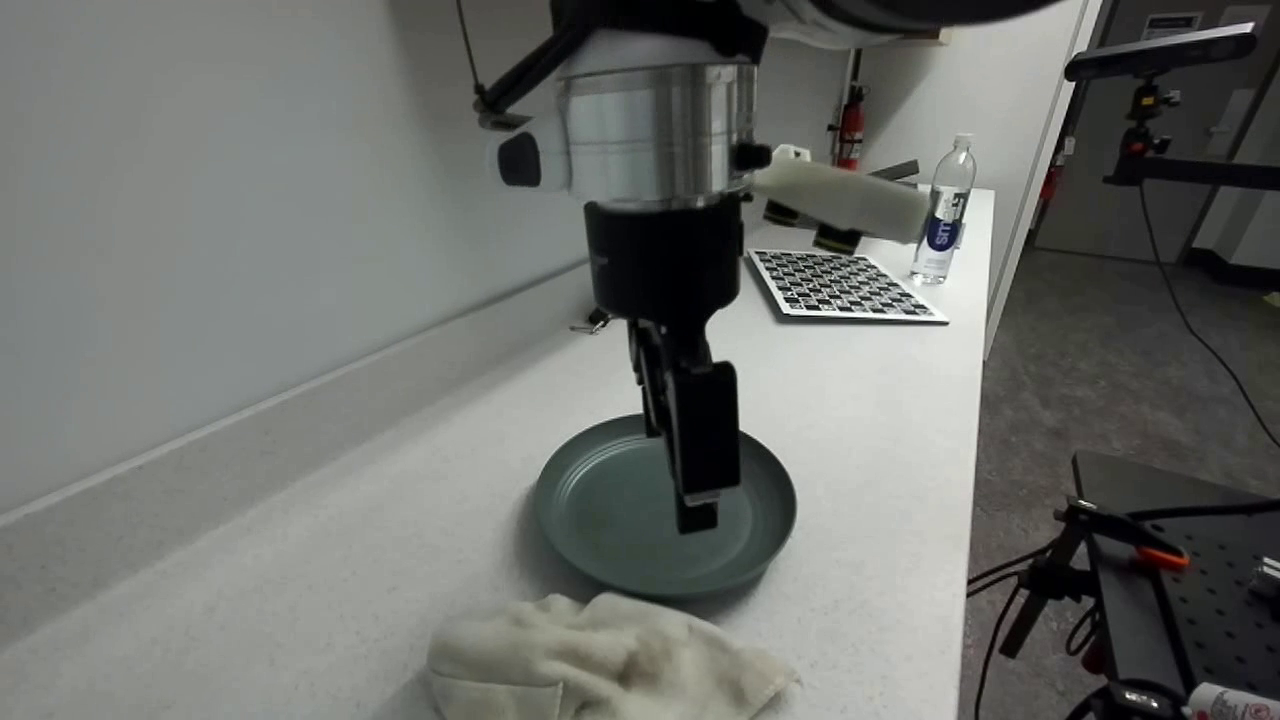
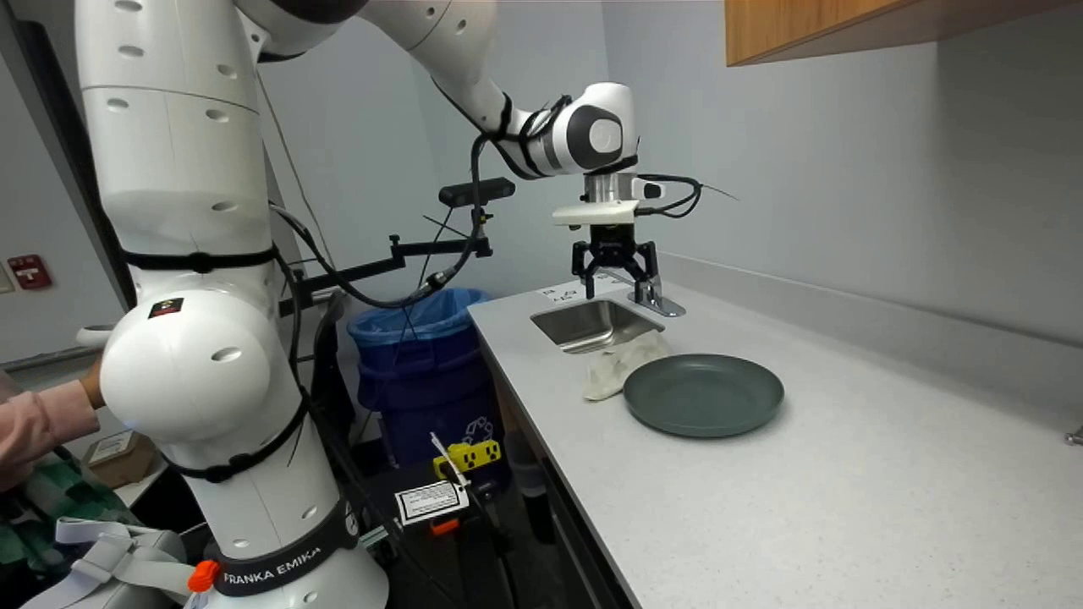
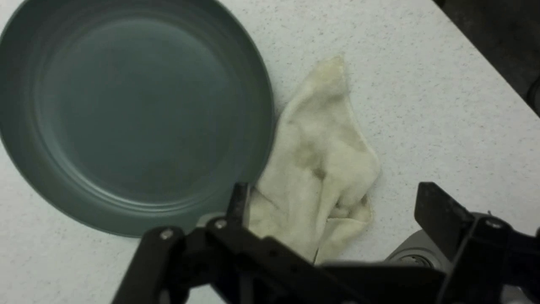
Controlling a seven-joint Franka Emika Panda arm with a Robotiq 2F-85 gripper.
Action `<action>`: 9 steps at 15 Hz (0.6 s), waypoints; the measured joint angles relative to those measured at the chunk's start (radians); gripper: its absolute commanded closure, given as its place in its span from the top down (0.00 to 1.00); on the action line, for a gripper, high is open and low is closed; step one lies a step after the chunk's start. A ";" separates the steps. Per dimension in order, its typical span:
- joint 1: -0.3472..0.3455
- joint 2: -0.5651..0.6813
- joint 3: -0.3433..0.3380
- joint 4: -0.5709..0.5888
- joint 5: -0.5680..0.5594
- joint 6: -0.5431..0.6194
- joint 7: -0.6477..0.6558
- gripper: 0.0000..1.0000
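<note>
In the wrist view the end effector (image 3: pixel 337 207) is spread wide, with nothing pinched, above a crumpled beige washcloth (image 3: pixel 320 164) on the speckled bench (image 3: pixel 405 109). The washcloth lies just right of a dark green plate (image 3: pixel 135 109), against its rim; whether a fold is tucked beneath cannot be told. The finger (image 3: pixel 241 207) at left lines up with that rim, so a straight descent might bump and shift the plate, and a pull on a trapped fold could drag it. Inside the plate only its own smooth surface shows.

In an exterior view the end effector hangs apart from the bench and lines up with the chrome faucet (image 2: pixel 664 306); a low sideways swing might knock it. The steel sink (image 2: pixel 563 326) lies beyond the washcloth, its bottom hard to see. At left, a recycling bin (image 2: pixel 419 389) has a blue liner (image 2: pixel 385 326), contents hidden.

In an exterior view with the washcloth nearest, a capped smartwater bottle (image 1: pixel 943 225) stands upright at far right, beside a checkerboard (image 1: pixel 840 285); its fill is unclear. A jolt might topple it.
</note>
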 measured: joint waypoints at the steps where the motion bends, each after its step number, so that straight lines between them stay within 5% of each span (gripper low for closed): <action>1: 0.005 0.022 0.001 0.007 -0.024 0.028 0.000 1.00; 9: 0.045 0.220 0.009 0.088 -0.062 0.254 -0.002 1.00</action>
